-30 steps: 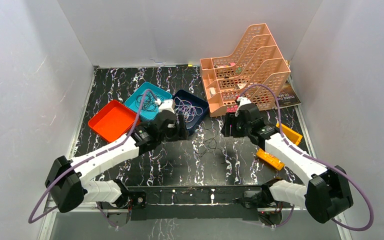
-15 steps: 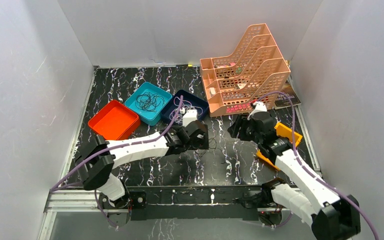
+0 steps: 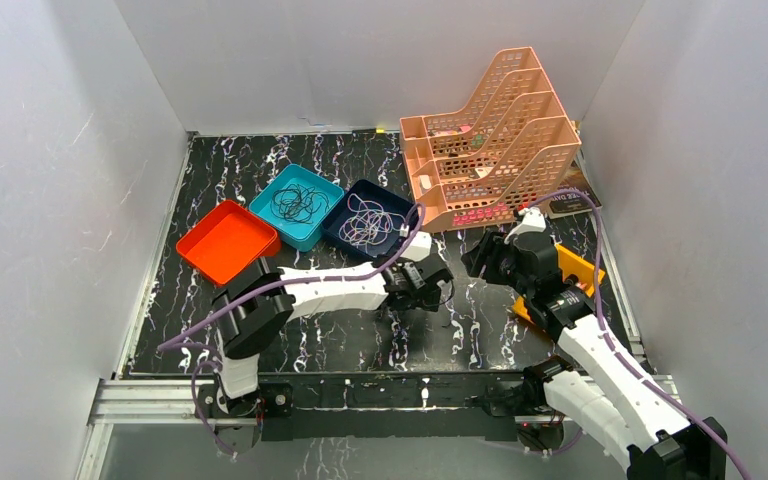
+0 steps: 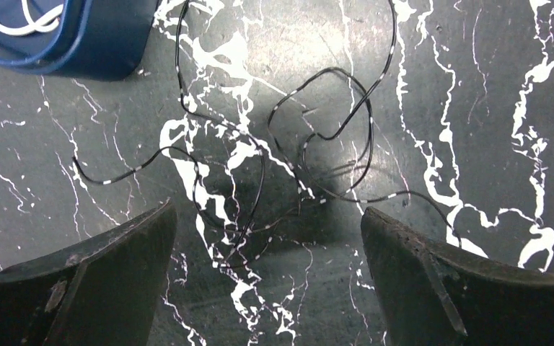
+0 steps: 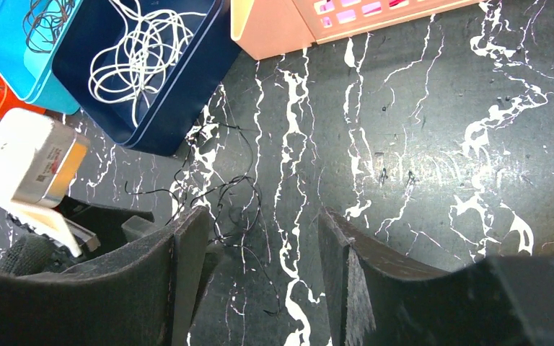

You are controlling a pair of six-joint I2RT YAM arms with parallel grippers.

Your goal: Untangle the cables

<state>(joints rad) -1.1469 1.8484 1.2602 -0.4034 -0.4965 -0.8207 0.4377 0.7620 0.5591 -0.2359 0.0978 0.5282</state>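
Left pincer [image 4: 267, 213] spread wide, empty, low over the loose black cable [image 4: 288, 160], which lies mid-frame on the marbled surface [image 4: 476, 86]. Right pincer [image 5: 260, 216] likewise spread, holding nothing. Risk: the wire is thin and lies flat, so the fingers may shut past it. They may also pinch crossing loops together and tighten the snarl.

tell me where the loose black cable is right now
In the left wrist view the black cable lies loose on the table, between the open left gripper's fingers, just off the navy tray's corner.
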